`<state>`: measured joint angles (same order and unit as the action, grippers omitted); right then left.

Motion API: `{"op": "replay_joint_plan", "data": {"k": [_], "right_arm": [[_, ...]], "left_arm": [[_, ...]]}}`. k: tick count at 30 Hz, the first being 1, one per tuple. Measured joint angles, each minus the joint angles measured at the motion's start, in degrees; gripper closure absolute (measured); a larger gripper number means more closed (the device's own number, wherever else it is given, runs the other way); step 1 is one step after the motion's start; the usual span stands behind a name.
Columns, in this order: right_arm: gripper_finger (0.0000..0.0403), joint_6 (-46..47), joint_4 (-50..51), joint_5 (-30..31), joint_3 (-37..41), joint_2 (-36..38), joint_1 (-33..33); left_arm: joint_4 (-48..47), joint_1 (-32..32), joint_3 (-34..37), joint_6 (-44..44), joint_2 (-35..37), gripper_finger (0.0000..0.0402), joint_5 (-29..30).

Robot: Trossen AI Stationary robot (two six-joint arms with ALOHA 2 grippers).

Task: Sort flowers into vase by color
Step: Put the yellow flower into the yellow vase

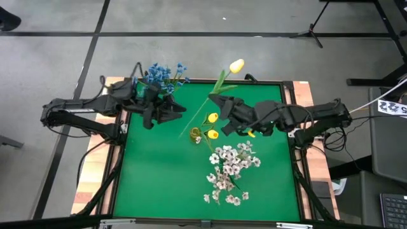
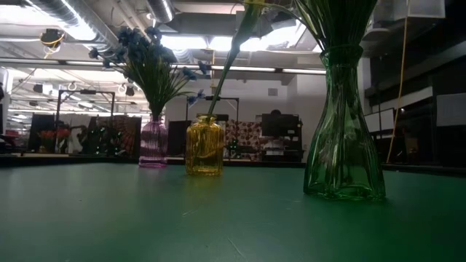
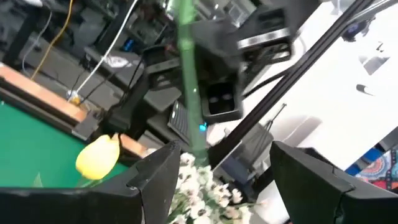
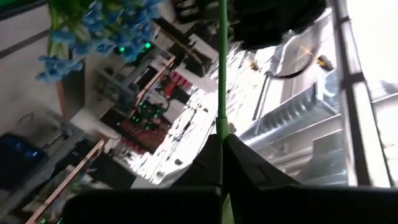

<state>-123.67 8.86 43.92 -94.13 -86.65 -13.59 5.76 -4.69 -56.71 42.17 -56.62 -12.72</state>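
right gripper [image 1: 224, 105], frame centre, pinches the tulip [image 1: 236, 65] stem; its long axis runs up-right, foot toward the yellow vase [image 1: 196, 135]. left gripper [image 1: 181, 108] spread.

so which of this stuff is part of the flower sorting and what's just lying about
Part of the job:
- blue flowers in the pink vase
- yellow tulip, its stem pinched in the shut right gripper
- yellow vase
- white flowers in the green vase
- left gripper, open, holding nothing

Just there:
- green table mat
- keyboard beside the table
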Motion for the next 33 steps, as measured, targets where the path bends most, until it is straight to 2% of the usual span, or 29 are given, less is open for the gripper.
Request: {"op": "replay_joint_plan", "data": {"k": [12, 25, 33], "right_arm": [[0.0402, 0.21, -1.38, -3.11, 0.0, -0.88, -2.54], [0.0402, 0.08, -4.44, -6.01, 0.04, -5.13, 0.4], [0.0402, 0.65, -6.03, -8.44, 0.04, -5.22, 1.65]], "left_arm": [[10.72, -1.09, 0.02, 0.84, -7.9, 0.0157, -6.85], [11.55, -0.94, 0.04, 1.25, -8.3, 0.0157, -7.83], [11.17, -0.94, 0.04, 0.68, -8.3, 0.0158, -8.14]]}}
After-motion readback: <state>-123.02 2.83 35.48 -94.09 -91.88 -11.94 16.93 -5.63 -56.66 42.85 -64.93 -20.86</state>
